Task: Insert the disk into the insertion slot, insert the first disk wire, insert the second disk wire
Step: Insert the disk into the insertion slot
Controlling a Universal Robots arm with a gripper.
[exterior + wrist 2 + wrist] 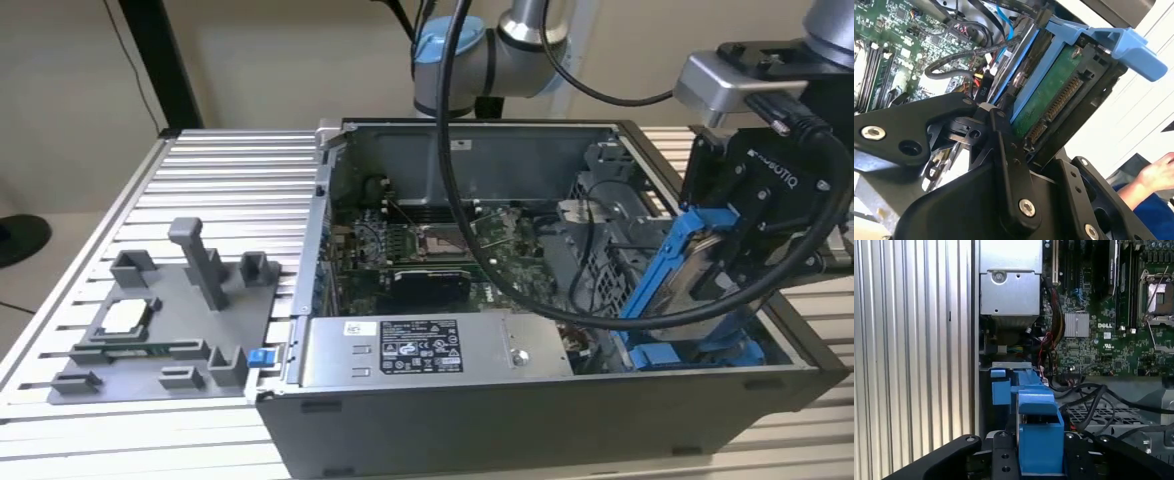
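Observation:
The disk (683, 272), in its bright blue carrier frame, hangs tilted and on edge over the front right corner of the open computer case (534, 410) in the exterior view. My gripper (727, 268) is shut on it from the exterior view's right. Just below its lower end is the insertion slot (701, 352), a bay with blue rails. The disk's green circuit board and connector (1050, 102) show in the second wrist view, with a black finger (1004, 131) against the carrier. In the first wrist view the blue carrier (1038, 432) sits between the gripper's black parts. Black and blue cables (961, 60) lie beside the bay.
A grey labelled power-supply box (414, 350) fills the case's front left, with the motherboard (427, 245) behind it. A grey fixture tray (160, 325) with small parts rests on the slatted table at the exterior view's left. A person's hand (1160, 172) is beside the case.

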